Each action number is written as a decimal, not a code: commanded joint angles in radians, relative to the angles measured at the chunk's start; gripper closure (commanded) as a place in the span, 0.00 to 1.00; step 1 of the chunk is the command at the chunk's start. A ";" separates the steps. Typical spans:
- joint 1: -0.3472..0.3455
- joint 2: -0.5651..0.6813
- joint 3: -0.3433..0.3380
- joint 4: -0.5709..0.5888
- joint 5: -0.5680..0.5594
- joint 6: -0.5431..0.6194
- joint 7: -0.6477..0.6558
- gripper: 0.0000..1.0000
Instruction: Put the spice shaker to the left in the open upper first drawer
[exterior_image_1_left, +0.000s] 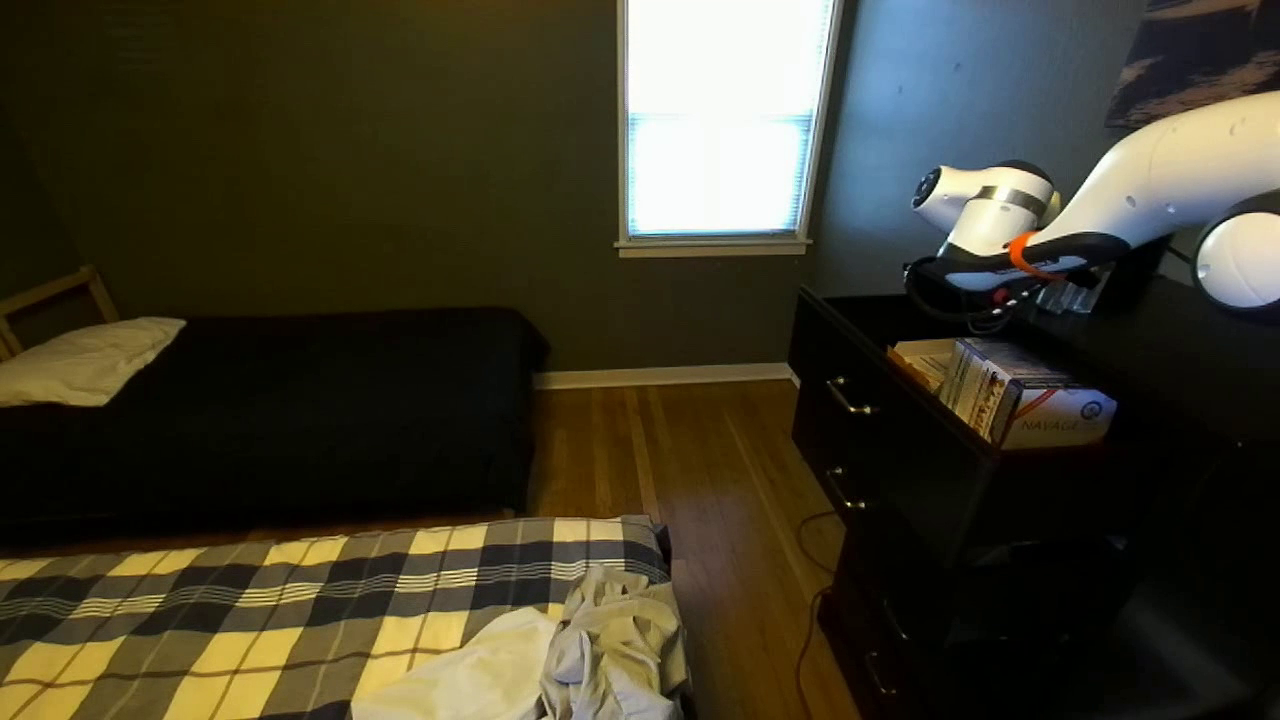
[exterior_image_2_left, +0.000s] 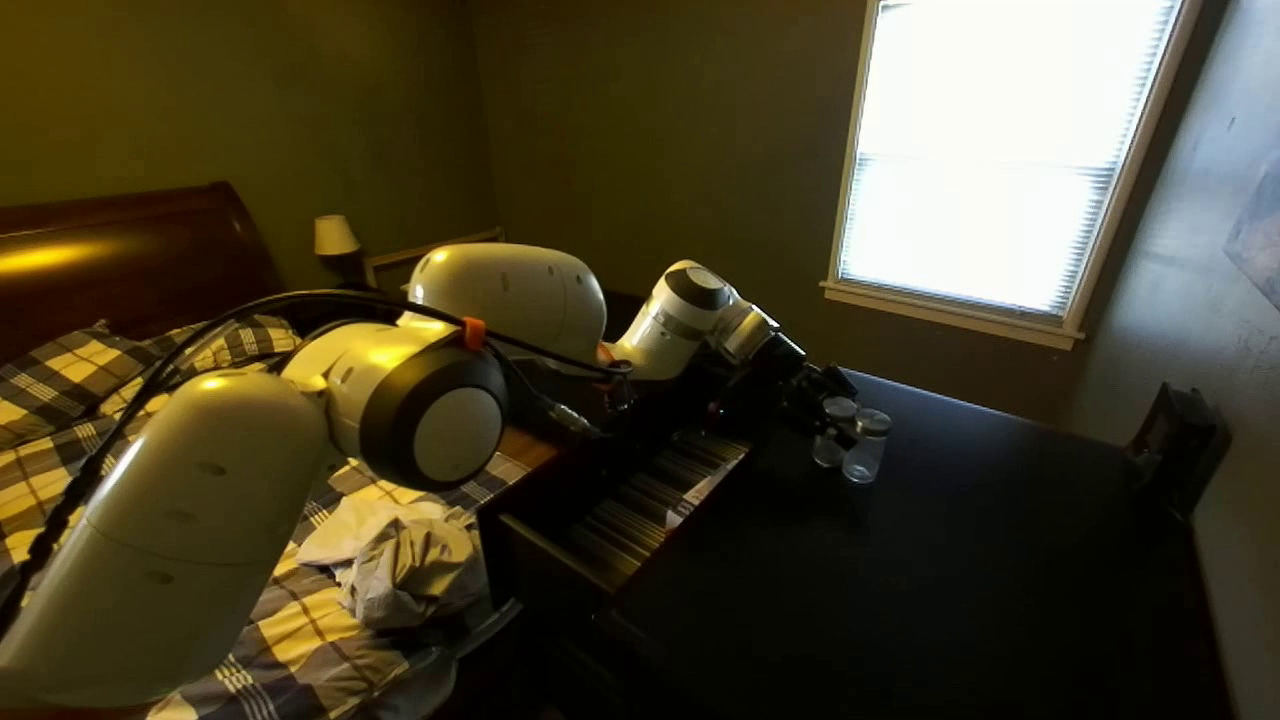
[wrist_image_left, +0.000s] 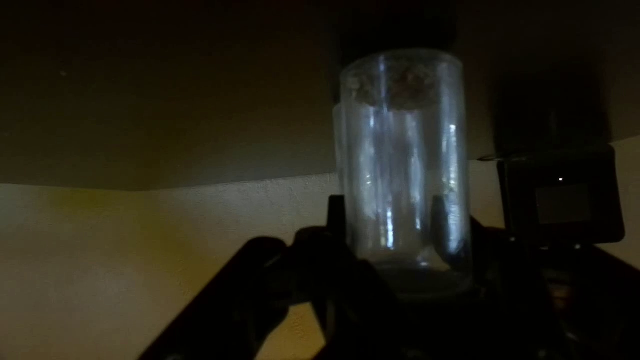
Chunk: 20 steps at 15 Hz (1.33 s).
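Note:
Two clear spice shakers stand side by side on the black dresser top. My gripper (exterior_image_2_left: 838, 408) is around the left spice shaker (exterior_image_2_left: 828, 455) in an exterior view; the other shaker (exterior_image_2_left: 865, 452) stands just beside it. In the upside-down wrist view, the gripper (wrist_image_left: 390, 215) has its fingers close against both sides of the shaker (wrist_image_left: 405, 170), which holds some granular spice. The second shaker is almost hidden behind it there. The topmost drawer is pulled open; its black front (exterior_image_1_left: 900, 395) and tan inner edge (exterior_image_2_left: 560, 550) show in the exterior views.
The drawer holds a row of cases (exterior_image_2_left: 640, 510) and a white NAVAGE box (exterior_image_1_left: 1060, 420). A dark picture frame (exterior_image_2_left: 1180, 440) stands on the dresser top by the wall; it also shows in the wrist view (wrist_image_left: 560, 200). A plaid bed (exterior_image_1_left: 300, 600) lies before the dresser.

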 joint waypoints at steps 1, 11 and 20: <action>0.030 -0.030 -0.010 -0.043 -0.020 0.007 0.019 0.77; 0.080 -0.151 0.006 -0.246 -0.146 0.045 0.037 0.77; 0.060 -0.386 0.077 -0.623 -0.346 0.187 0.003 0.77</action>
